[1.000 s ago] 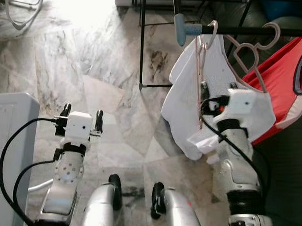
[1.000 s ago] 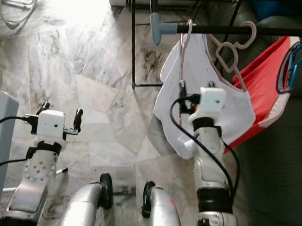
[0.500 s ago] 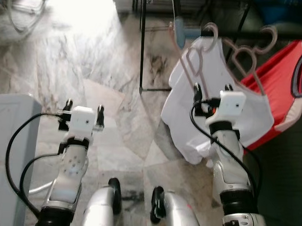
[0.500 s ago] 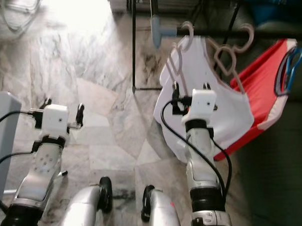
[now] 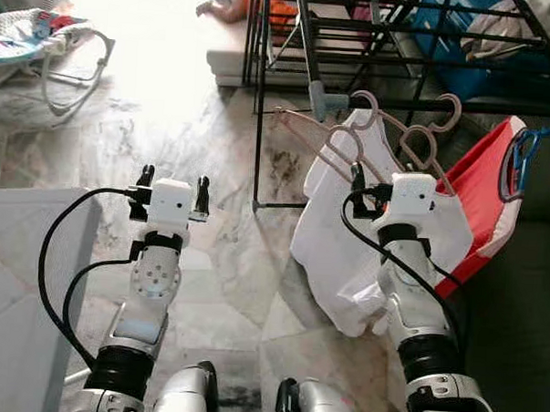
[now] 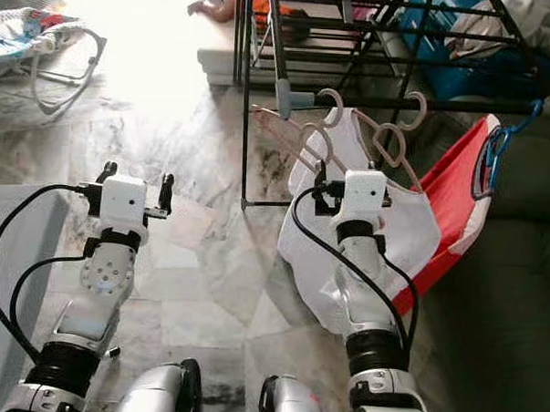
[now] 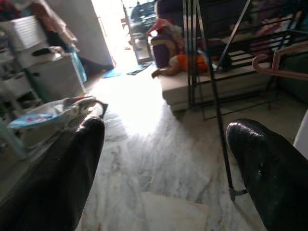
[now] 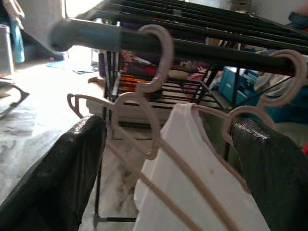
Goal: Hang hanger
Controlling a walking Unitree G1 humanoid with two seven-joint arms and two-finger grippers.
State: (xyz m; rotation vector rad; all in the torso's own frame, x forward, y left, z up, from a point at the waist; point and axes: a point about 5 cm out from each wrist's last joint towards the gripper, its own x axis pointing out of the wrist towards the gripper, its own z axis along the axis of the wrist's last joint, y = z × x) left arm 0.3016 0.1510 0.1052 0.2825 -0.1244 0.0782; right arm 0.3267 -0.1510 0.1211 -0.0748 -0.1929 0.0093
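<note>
Pink hanger (image 8: 144, 96) hooked on the rail (image 8: 192, 45).
My right claw (image 8: 168, 159) spread just below the rail; left claw (image 5: 174, 185) spread, well apart.

Plastic hangers on a metal rack, over polished marble

The hangers (image 8: 144, 101) look like smooth, matt pale-pink plastic, hooked on a dark metal rail (image 8: 202, 48) with a grey-blue plastic end cap (image 5: 327, 103). The white garment (image 5: 346, 255) is soft, matt cloth; the red one (image 5: 481, 192) beside it likewise. The floor (image 5: 214, 149) is veined grey marble, glossy where light strikes. The gripper fingers (image 8: 67, 168) are black with a slightly grainy sheen. The arms (image 5: 148, 301) are silvery, satin-finished metal, with glossy black cables (image 5: 59, 242).
</note>
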